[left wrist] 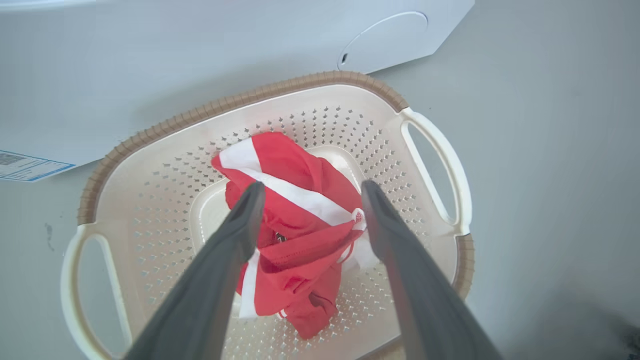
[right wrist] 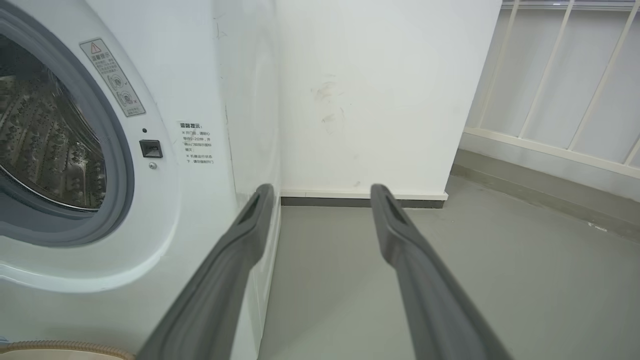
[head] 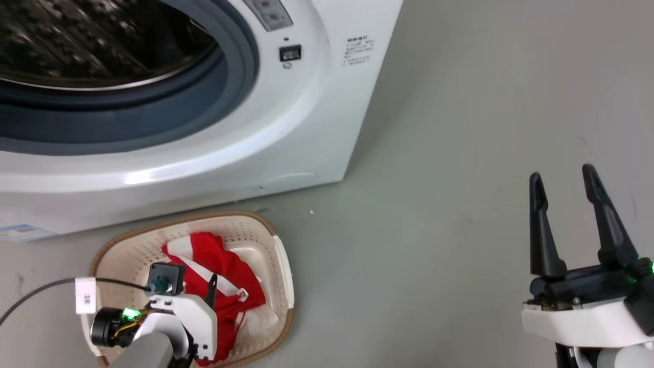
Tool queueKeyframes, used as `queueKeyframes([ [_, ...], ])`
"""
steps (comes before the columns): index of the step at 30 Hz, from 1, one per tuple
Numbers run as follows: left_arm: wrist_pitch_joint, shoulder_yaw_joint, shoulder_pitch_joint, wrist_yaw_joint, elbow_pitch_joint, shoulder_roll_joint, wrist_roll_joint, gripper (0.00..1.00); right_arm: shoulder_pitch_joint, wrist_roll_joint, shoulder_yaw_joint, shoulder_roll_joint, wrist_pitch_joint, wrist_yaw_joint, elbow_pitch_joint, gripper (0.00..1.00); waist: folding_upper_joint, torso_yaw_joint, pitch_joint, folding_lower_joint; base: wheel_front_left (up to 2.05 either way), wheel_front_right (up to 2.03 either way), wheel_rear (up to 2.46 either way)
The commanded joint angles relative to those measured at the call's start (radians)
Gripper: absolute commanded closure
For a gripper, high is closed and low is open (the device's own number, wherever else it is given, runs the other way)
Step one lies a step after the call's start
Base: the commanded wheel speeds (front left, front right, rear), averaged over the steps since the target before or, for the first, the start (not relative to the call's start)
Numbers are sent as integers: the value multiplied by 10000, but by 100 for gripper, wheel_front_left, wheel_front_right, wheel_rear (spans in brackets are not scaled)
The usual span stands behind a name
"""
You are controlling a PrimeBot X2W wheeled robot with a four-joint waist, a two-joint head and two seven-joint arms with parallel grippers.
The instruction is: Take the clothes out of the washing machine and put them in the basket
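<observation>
Head view: the left gripper (head: 212, 286) is pointing down into the basket (head: 127, 250), above the clothes (head: 225, 271). The right gripper (head: 561, 174) is pointing upward over the floor (head: 434, 204), jaws spread and empty.

Left wrist view: the left jaws are standing wide apart, gripping nothing. The crumpled red, white-striped fabric is lying on the perforated cream base (brown woven-look rim).

Right wrist view: the washing machine (right wrist: 200, 225) is showing its grey-rimmed porthole and perforated steel drum (right wrist: 45, 150).

Grey smooth floor (right wrist: 350, 280), white wall (right wrist: 370, 100), pale railing (right wrist: 550, 75) at right
</observation>
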Motion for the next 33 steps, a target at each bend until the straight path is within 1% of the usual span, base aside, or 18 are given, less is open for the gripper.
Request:
queueKeyframes([
  [1, -22, 215, 230, 132, -313, 51, 154, 0, 138, -96, -13, 2, -23, -7, 40, 0, 0, 343, -573, 0, 0, 0, 0],
  [8, -25, 1979, 1640, 858, -2813, 57, 1660, 0, 769, -246, -58, 1, -23, -7, 281, 0, 0, 754, -1574, 0, 0, 0, 0],
  [14, -28, 3506, 2846, 1186, -4900, -213, 3148, 0, 1212, -356, -104, 2, -23, -7, 512, 0, 0, 1067, -2263, 0, 0, 0, 0],
  [19, -27, 4605, 3770, 1196, -6407, -564, 4184, 0, 1504, -392, -155, 2, -23, -7, 651, 0, 0, 1292, -2695, 0, 0, 0, 0],
  [25, -27, 5741, 4689, 1202, -8069, -1128, 5167, 0, 1818, -374, -164, 2, -23, -7, 766, 0, 0, 1545, -3133, 0, 0, 0, 0],
  [26, -27, 6244, 5110, 1226, -8779, -1448, 5537, 0, 1966, -377, -154, 2, -23, -7, 816, 0, 0, 1658, -3339, 0, 0, 0, 0],
  [30, -27, 6817, 5543, 1118, -9594, -1832, 5890, 0, 2118, -350, -197, 2, -23, -7, 866, 0, 0, 1812, -3555, 0, 0, 0, 0],
  [33, -27, 7239, 5822, 928, -10117, -2107, 6000, 0, 2189, -337, -191, 2, -23, -7, 893, 0, 0, 1889, -3645, 0, 0, 0, 0],
])
